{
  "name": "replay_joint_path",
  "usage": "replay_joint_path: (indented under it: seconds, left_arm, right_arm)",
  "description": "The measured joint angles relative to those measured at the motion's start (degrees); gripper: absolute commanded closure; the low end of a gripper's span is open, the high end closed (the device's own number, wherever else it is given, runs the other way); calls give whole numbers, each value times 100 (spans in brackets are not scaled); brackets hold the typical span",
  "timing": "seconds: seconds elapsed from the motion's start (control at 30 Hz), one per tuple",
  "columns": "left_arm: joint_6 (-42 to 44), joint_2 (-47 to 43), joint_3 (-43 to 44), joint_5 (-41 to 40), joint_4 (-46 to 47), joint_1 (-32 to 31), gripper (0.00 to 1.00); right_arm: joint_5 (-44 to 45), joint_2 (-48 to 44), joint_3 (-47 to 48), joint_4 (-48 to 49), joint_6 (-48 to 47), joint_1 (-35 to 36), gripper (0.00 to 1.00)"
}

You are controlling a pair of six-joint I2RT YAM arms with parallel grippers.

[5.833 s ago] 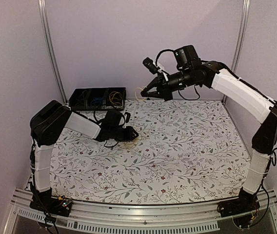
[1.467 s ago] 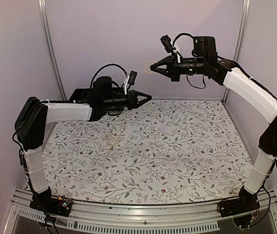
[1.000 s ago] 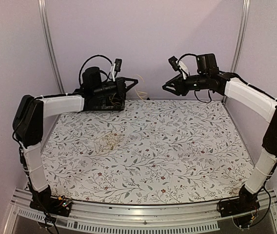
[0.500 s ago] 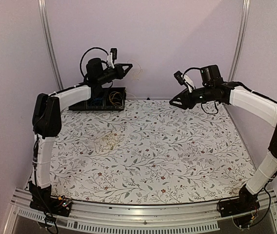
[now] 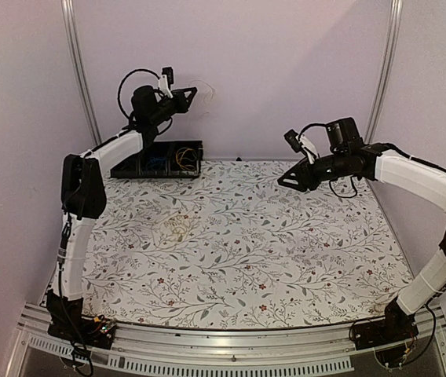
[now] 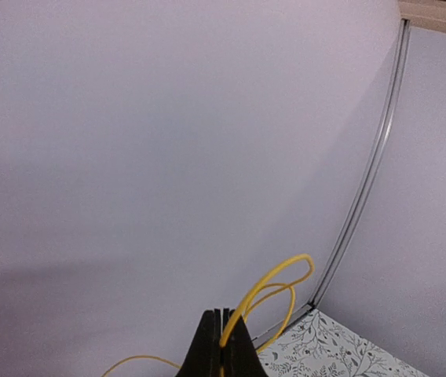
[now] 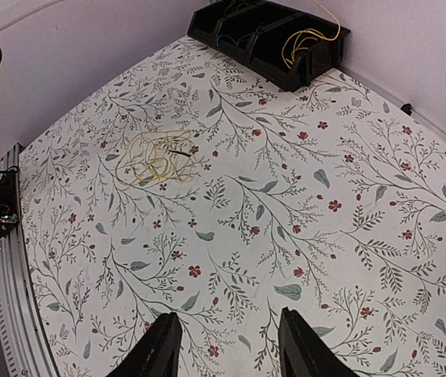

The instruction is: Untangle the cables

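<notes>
There are two arms, the left arm (image 5: 117, 149) and the right arm (image 5: 415, 169), and each ends in one gripper: the left gripper (image 6: 221, 316) and the right gripper (image 7: 229, 330), two in all. Yellow wire shows in three places: one looped yellow cable (image 6: 274, 276) at the left gripper, one yellow tangle (image 7: 156, 157) on the one floral table (image 7: 349, 236), its strands too fine to count, and one yellow coil (image 7: 308, 38) in the single black bin (image 7: 286, 77), beside blue wires (image 7: 232, 39) too small to count. Two metal posts (image 5: 78, 71) stand at the back corners.
</notes>
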Motion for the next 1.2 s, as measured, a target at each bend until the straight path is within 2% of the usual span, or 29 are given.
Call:
replay_joint_path:
  seconds: [0.53,0.9,1.2]
  left_arm:
    - [48,153,9,-343,83,299,100]
    - [66,505,-348,-483,160,343,100]
    - [269,693,-348,-944,-210,428,100]
  right_arm:
    - [26,-105,-184,20,-4,0,52]
    - [131,-109,-275,17,-59,0,52]
    - [144,-107,-278,17,-92,0,51]
